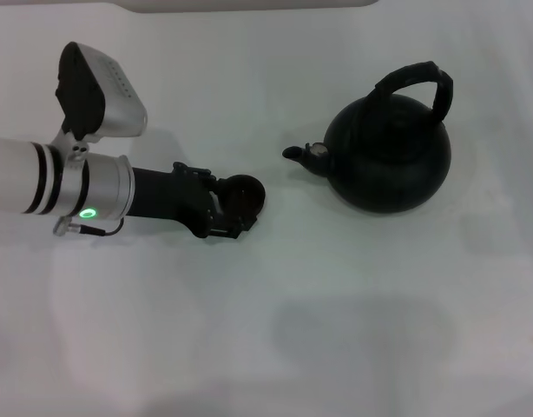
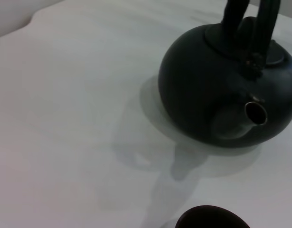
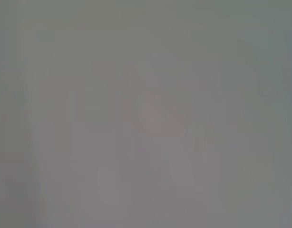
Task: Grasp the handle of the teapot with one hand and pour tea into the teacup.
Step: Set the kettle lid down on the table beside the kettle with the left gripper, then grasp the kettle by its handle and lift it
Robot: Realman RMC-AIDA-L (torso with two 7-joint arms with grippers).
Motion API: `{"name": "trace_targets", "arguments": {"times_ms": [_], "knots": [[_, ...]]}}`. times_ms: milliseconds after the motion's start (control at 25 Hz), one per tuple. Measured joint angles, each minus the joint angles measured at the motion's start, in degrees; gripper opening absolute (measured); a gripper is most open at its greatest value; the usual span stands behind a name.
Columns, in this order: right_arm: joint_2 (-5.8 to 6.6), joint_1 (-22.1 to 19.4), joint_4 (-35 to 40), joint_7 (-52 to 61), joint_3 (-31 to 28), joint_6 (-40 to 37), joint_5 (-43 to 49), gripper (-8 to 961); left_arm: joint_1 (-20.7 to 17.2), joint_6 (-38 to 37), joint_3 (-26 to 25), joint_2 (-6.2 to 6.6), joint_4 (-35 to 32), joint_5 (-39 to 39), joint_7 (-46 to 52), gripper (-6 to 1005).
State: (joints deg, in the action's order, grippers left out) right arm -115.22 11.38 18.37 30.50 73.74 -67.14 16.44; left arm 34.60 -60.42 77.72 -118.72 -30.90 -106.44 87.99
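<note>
The round matte black teapot (image 1: 390, 161) stands upright on the white table at the right, its short spout (image 1: 303, 154) pointing left and its arched handle (image 1: 416, 80) free above it. The small black teacup (image 1: 246, 195) sits left of the spout, right at the tip of my left gripper (image 1: 234, 213), which reaches in from the left and touches or overlaps it. In the left wrist view the teapot (image 2: 208, 90), its silvery-tipped spout (image 2: 256, 113), its handle (image 2: 253, 23) and the teacup's rim (image 2: 212, 218) show. The right gripper is out of view.
The white table (image 1: 266, 330) spreads all around. A pale raised edge (image 1: 249, 4) runs along the back. The left arm's silver forearm (image 1: 67, 178) lies across the left side. The right wrist view shows only a blank grey surface.
</note>
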Motion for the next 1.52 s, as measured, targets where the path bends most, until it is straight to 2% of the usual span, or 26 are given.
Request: {"name": "trace_targets", "arguments": {"times_ms": [320,560,720,1160,1520], "knots": [[0.00,0.1,0.0,0.0,0.0,0.0,0.0,483,-0.1,-0.2,0.2,-0.01,-0.2,-0.1,0.0,682],[0.00,0.4,0.0,0.0,0.0,0.0,0.0,483,-0.1,-0.2,1.1,0.13,-0.8,-0.2,0.7,799],[0.00,0.4,0.0,0.0,0.0,0.1,0.0,483,-0.1,-0.2,1.9,0.16,-1.6,-0.4,1.4,835],[0.00,0.0,0.0,0.1,0.0,0.1,-0.1,483,-3.9,-0.3,4.3,0.01,-10.5,-2.4,6.1,876],[0.05,0.0,0.0,0.1,0.0,0.0,0.0,484,-9.0,-0.9,5.2,0.01,-18.5,-2.5,6.7,875]]}}
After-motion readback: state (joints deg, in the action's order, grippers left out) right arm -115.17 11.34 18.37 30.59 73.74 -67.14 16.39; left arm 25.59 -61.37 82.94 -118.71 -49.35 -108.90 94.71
